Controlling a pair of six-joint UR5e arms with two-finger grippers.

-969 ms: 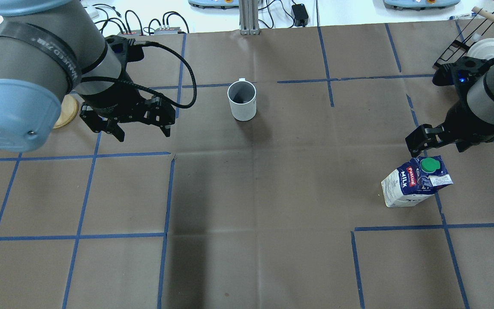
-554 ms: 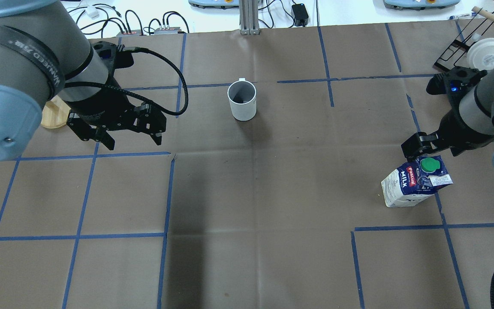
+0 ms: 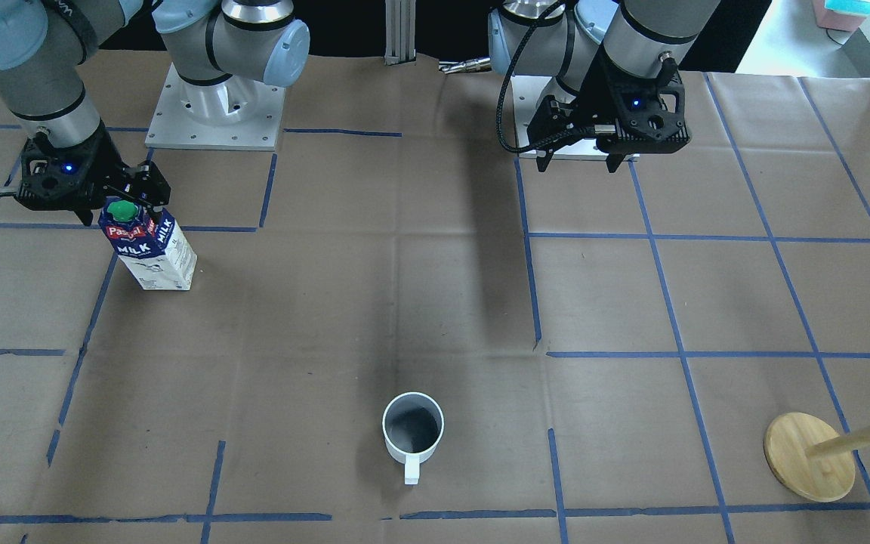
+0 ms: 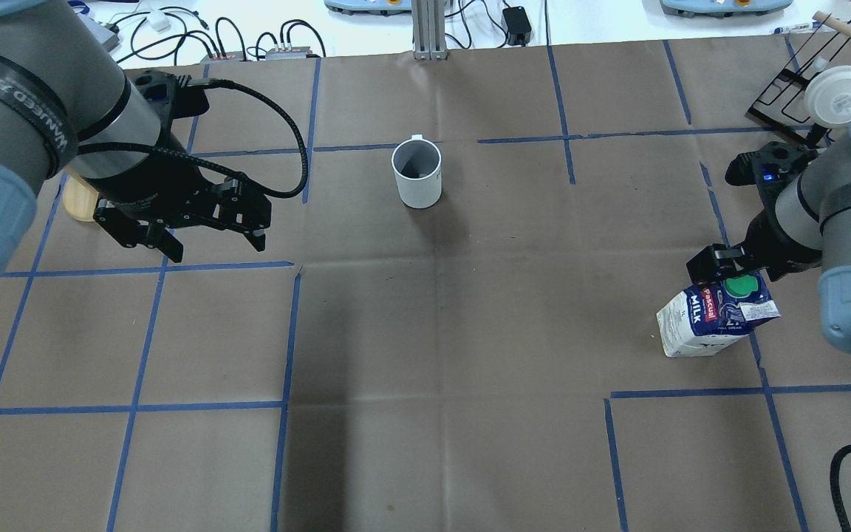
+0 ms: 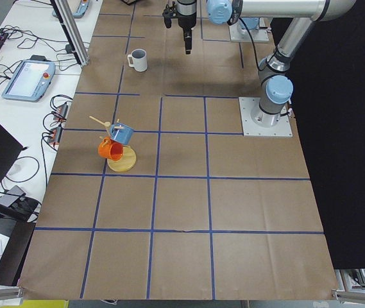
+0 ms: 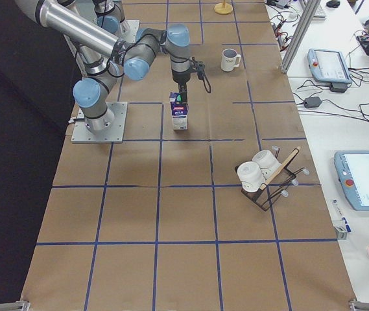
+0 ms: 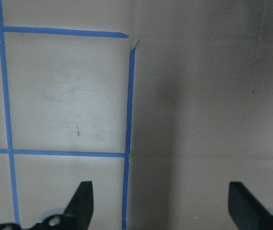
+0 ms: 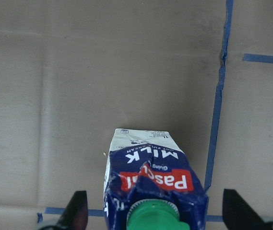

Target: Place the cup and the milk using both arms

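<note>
milk (image 4: 702,325): standing upright near the right edge of the surface (image 4: 470,332), just below the right gripper (image 8: 155,207), with fingers (image 8: 78,211) spread wide and gripping nothing. probably handling as light, thin card, denting under a hard squeeze; calling for a hold across the flat white body, below the sloped top. cup (image 4: 417,174): sitting upright, well apart from the left gripper (image 4: 216,249), with fingers (image 7: 81,201) likewise spread. likely behaving as stiff, smooth, breakable; suiting a pinch over the rim wall.
</note>
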